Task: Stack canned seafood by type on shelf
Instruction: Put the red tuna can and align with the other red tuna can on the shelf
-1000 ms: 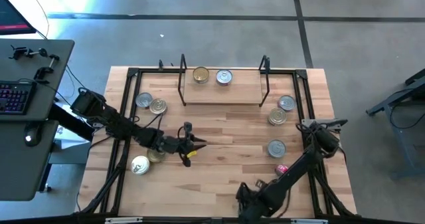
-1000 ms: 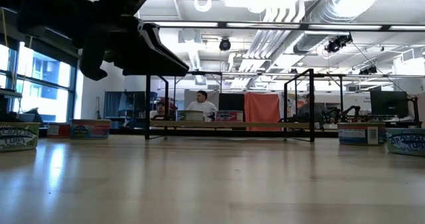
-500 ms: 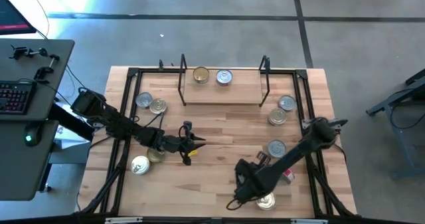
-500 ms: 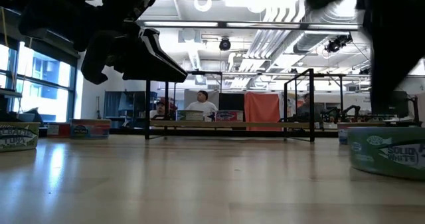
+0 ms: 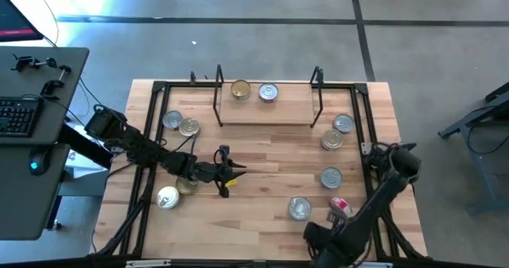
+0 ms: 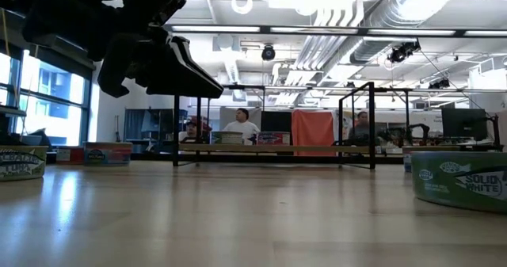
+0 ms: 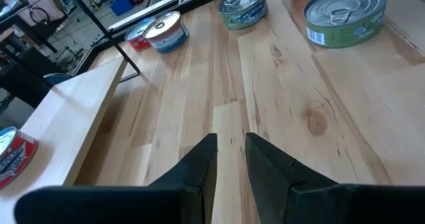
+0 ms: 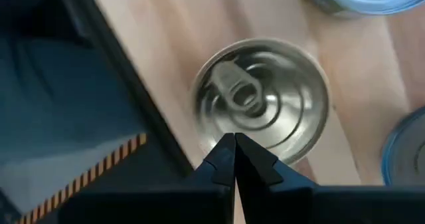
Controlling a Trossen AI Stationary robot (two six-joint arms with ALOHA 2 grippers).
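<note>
Round tins lie scattered over the table. Two stand on the shelf (image 5: 266, 109), a gold-lidded one (image 5: 240, 89) and a silver one (image 5: 268, 92). My left gripper (image 5: 232, 172) hovers over bare board at the table's middle, fingers a little open (image 7: 229, 144) and holding nothing. My right gripper (image 5: 318, 238) is at the near edge, right of centre, its arm hiding what lies beneath. In the right wrist view its fingers are shut (image 8: 232, 141) above a silver pull-tab tin (image 8: 265, 104) that stands beside the black frame bar. Another silver tin (image 5: 299, 208) (image 6: 459, 180) stands free on the board nearby. My right gripper points its shut fingertips down at the near rim of the silver tin's lid (image 8: 229, 127). Whether they touch the lid I cannot tell. The tin stands flat on the table.
More tins stand at the left (image 5: 172, 120) (image 5: 189, 126) (image 5: 168, 197) and at the right (image 5: 343, 123) (image 5: 332, 139) (image 5: 331, 176). A red tin (image 5: 339, 206) lies near my right arm. The black frame (image 5: 151, 141) rims the tabletop. Bare board lies between the shelf and my left gripper. People sit in the room beyond.
My right arm swung out over the near middle of the table, then drew back toward the near right corner. A silver-lidded tin now stands at the near middle, where the board was bare a second ago.
</note>
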